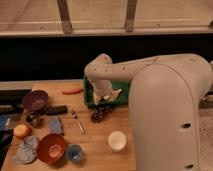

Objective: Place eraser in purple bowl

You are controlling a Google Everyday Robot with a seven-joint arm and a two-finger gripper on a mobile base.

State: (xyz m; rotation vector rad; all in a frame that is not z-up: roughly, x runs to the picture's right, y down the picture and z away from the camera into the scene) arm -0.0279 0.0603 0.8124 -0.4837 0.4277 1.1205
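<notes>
Gripper (pixel 104 96) at the arm's tip, lowered over the green bin (pixel 125 89). Jaws part open. Pale yellow thing (pixel 114 94) inside the green bin, just beside the gripper; touching or not, cannot tell.

Just in front of the green bin, on the wooden surface (pixel 97 152), a dark reddish cluster (pixel 98 115). Just off the bin's left end, an orange carrot-like piece (pixel 72 90). In front of the bin and a little left, a fork (pixel 78 122), lying slantwise.

Farther left of the green bin, the eraser (pixel 56 109): flat on the surface, long side running left to right, well apart from the gripper and outside any bowl. Beyond it, farther left of the bin again, the purple bowl (pixel 35 100), upright, its rim just beside the eraser's left end.

Well in front of the green bin, a white cup (pixel 117 140). In front and far left of the bin: a bluish pad (pixel 55 125), a small metal cup (pixel 34 119), an orange-red bowl (pixel 51 148), a light-blue cup (pixel 75 153), an orange fruit (pixel 21 131) and a crumpled grey-blue cloth (pixel 26 150).
</notes>
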